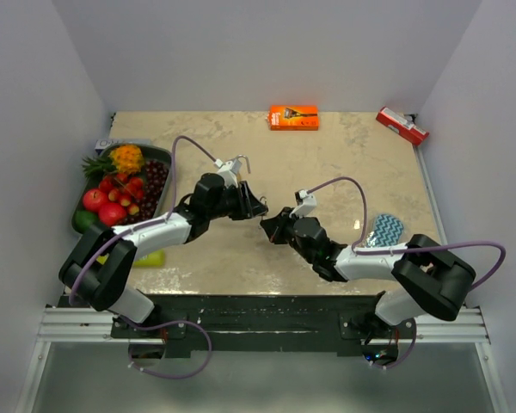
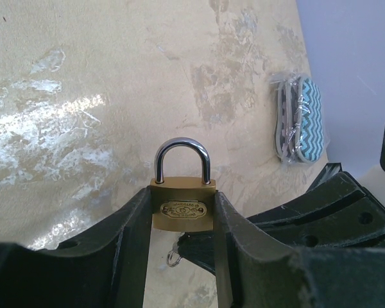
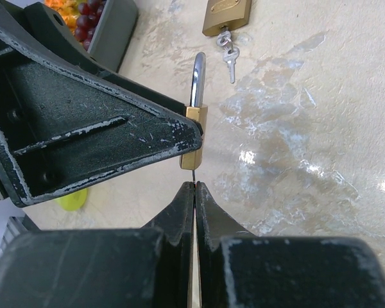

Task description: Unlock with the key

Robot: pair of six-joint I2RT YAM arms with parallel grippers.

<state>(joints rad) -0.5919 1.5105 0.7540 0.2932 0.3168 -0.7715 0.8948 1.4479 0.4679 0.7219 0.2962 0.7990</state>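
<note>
The left gripper (image 2: 183, 194) holds a brass padlock (image 2: 183, 215) by its two narrow sides, jaws about a third open. The steel shackle (image 2: 182, 160) stands closed above the fingers. The padlock is held off the surface (image 1: 344, 163), over its middle, and the overhead view shows its shackle at the left gripper's tip.

The right gripper (image 3: 194, 186) is pinched tight on a key (image 3: 194, 174), seen edge-on as a thin dark sliver. It runs from the fingertips up to the padlock's underside (how far it enters, if at all, cannot be told). The left wrist view shows a small ring (image 2: 173, 258) dangling beside the right gripper's tip below the padlock. The key's bow is hidden.

Further out, a second padlock (image 3: 228, 14) lies on the surface, cut off by the frame top, with small keys (image 3: 228, 54) hanging from it. A tray (image 1: 159, 185) of fruit sits by the left edge. A zigzag pouch (image 1: 385, 230) lies toward the right edge, partly under the right arm. An orange box (image 1: 293, 117) sits at the far edge and a red box (image 1: 402, 126) in the far right corner. A yellow-green thing (image 1: 150, 258) near the near left corner is mostly covered by the left arm.
</note>
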